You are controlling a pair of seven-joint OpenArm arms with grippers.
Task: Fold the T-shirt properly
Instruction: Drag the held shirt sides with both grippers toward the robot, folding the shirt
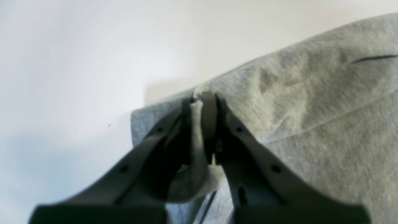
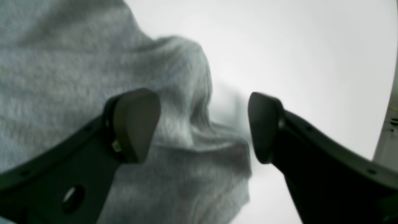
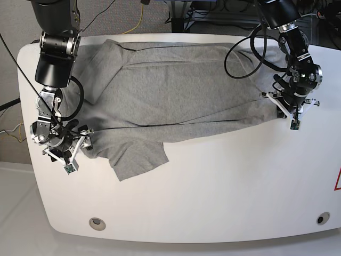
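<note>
The heather-grey T-shirt [image 3: 176,90] lies spread across the white table [image 3: 213,186], one sleeve flap hanging toward the front left. My left gripper [image 3: 279,104] is at the shirt's right end; in the left wrist view it [image 1: 202,99] is shut on a pinched ridge of the T-shirt [image 1: 326,109] right at its edge. My right gripper [image 3: 84,141] is at the shirt's lower-left edge. In the right wrist view it [image 2: 203,124] stands open, its jaws on either side of a raised fold of the T-shirt [image 2: 62,62], one fingertip [image 2: 136,124] over cloth, the other over bare table.
A black cable loop [image 3: 245,58] hangs over the shirt's upper right. Two round holes [image 3: 96,223] [image 3: 322,218] sit near the table's front corners. Bare tabletop stretches in front of the shirt. Cables and equipment crowd the far edge behind the table.
</note>
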